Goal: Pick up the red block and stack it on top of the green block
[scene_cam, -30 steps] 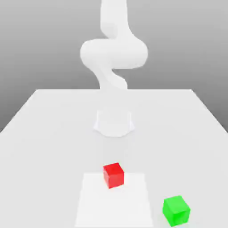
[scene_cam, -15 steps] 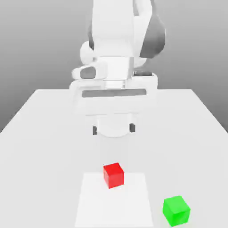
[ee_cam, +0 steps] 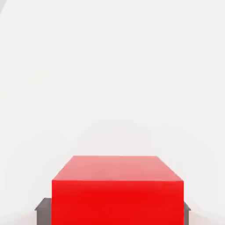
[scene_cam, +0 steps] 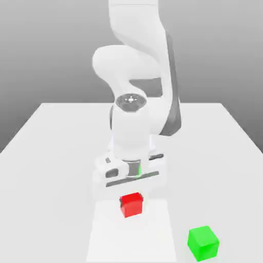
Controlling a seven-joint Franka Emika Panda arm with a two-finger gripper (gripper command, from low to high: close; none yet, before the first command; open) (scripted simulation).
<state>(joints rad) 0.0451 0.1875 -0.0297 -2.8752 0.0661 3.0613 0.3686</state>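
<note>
Exterior view, arm: in it comes from twelve o'clock, the gripper (scene_cam: pixel 131 201) pointing down over the red block.
Exterior view, red block (scene_cam: pixel 132 208): here at six o'clock in the picture, seen against the twelve o'clock edge of the white patch (scene_cam: pixel 131 239)!
Exterior view, green block (scene_cam: pixel 203 242): sitting on the table (scene_cam: pixel 215 159), at four o'clock from the red one, apart from it.
Hand view, fingertips (ee_cam: pixel 44 213): drawn in snug, one dark tip against each of two opposite sides.
Hand view, grip: closed on red!
</note>
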